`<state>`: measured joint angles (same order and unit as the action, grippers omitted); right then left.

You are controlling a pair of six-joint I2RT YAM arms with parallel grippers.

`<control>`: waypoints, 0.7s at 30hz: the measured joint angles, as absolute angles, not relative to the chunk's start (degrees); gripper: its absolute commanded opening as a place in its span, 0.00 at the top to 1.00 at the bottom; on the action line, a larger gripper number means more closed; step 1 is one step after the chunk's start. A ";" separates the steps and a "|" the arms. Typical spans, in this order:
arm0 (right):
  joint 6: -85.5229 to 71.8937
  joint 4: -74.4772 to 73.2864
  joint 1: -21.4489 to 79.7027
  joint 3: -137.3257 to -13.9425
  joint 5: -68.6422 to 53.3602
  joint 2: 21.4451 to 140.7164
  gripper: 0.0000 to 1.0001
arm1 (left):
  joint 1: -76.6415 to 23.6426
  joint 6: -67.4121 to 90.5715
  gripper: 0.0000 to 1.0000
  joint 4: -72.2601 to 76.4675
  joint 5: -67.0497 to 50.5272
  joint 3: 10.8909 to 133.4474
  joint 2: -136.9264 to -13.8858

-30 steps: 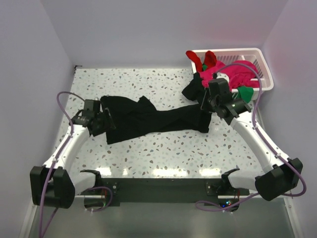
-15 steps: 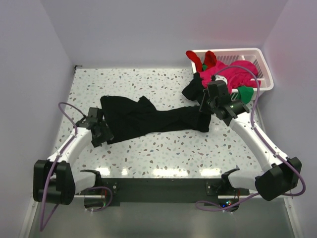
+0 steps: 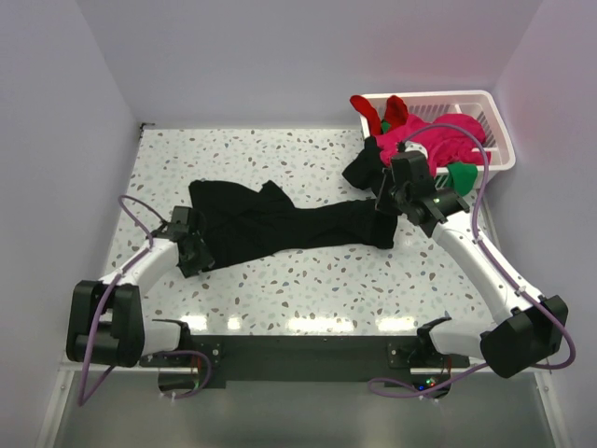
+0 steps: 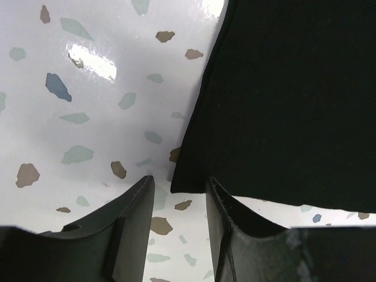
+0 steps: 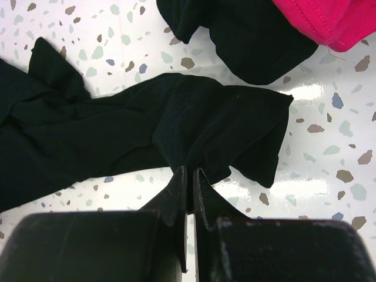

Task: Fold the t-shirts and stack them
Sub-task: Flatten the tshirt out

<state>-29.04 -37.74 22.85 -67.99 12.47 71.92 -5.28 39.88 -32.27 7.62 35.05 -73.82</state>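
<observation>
The large black t-shirt (image 3: 280,224) lies stretched in a band across the table. My right gripper (image 3: 384,207) is shut on its right end; the cloth bunches between the fingers in the right wrist view (image 5: 194,126). My left gripper (image 3: 198,252) is open and low over the table at the shirt's lower left corner (image 4: 182,182), which lies just ahead of the gap between the fingers. Another black shirt (image 3: 362,168), a magenta-pink one (image 3: 434,140), a red one (image 3: 384,110) and a green one (image 3: 462,175) hang in and over the basket.
The white slatted basket (image 3: 494,126) stands at the back right corner of the speckled table (image 3: 308,280). Purple walls close in the left, back and right sides. The arm bases sit at the near edge.
My left gripper has moved down and slightly toward the near edge along the shirt's left edge to its lower corner. The right gripper and the shirt have hardly moved.
</observation>
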 measured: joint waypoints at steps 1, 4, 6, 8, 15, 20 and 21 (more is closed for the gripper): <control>-29.04 -37.74 22.85 -67.99 12.47 71.92 1.00 | -5.30 39.88 0.58 -31.88 7.68 35.03 -73.80; -29.04 -37.74 22.85 -67.99 12.49 71.90 1.00 | -5.30 39.83 0.74 -30.41 7.84 34.74 -73.89; -29.04 -37.76 22.85 -67.99 12.49 71.88 1.00 | -5.28 39.94 0.87 -29.15 7.92 34.26 -73.87; -29.04 -37.82 22.85 -67.99 12.49 71.88 1.00 | -5.28 39.81 1.00 -27.66 7.60 33.78 -73.73; -28.29 -39.03 22.85 -69.10 12.56 71.48 1.00 | -5.21 39.33 1.00 -27.24 6.42 34.57 -73.21; -25.12 -42.04 22.85 -79.42 13.13 73.36 1.00 | -2.42 38.28 1.00 -32.95 5.72 47.20 -71.11; -24.45 -42.19 22.85 -82.21 13.32 73.97 1.00 | -1.37 38.09 1.00 -33.10 5.58 51.13 -70.41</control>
<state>-24.45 -42.19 22.85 -82.21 13.32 73.97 -1.37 38.09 -33.10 5.58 51.13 -70.41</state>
